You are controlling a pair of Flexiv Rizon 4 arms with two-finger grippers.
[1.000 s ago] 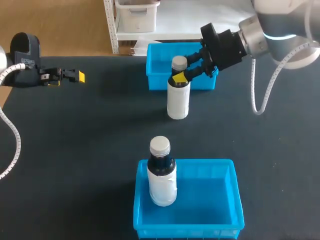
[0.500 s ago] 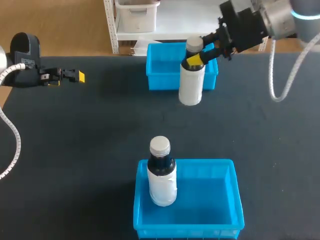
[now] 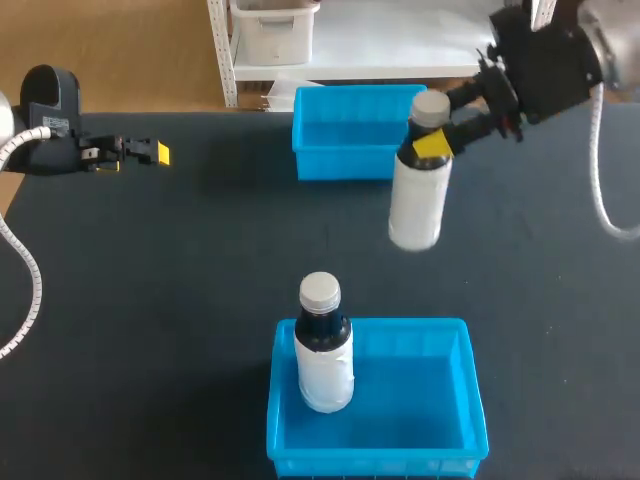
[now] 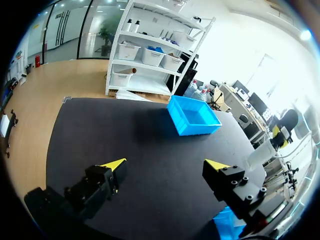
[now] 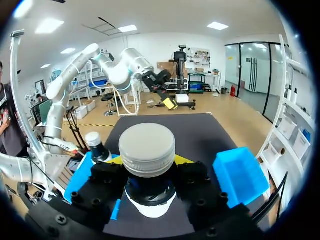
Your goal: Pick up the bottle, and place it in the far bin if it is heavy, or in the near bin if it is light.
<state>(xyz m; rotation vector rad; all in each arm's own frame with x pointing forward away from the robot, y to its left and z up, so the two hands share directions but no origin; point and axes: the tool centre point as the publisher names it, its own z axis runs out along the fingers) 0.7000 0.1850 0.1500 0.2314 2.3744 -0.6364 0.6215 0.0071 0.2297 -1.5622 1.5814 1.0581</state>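
Observation:
A white bottle (image 3: 415, 205) with a dark neck and a grey cap hangs above the table, right of the far blue bin (image 3: 330, 160). My right gripper (image 3: 431, 141) is shut on its neck, one yellow tip showing at the front. In the right wrist view the cap (image 5: 147, 149) sits between the fingers of the right gripper (image 5: 148, 162). A second, similar bottle (image 3: 323, 345) stands upright in the near blue bin (image 3: 440, 420). At the table's far left, my left gripper (image 3: 140, 153) is open and holds nothing, as also seen in its own view, left gripper (image 4: 165, 165).
The far bin (image 4: 192, 115) holds nothing that I can see. Dark tabletop (image 3: 200, 260) lies between the two bins and over the left half. In the right wrist view the near bin (image 5: 82, 175) and the far bin (image 5: 240, 175) flank the held bottle.
My right gripper has raised the bottle from the table in front of the far bin and carried it to the right. The left arm has kept still.

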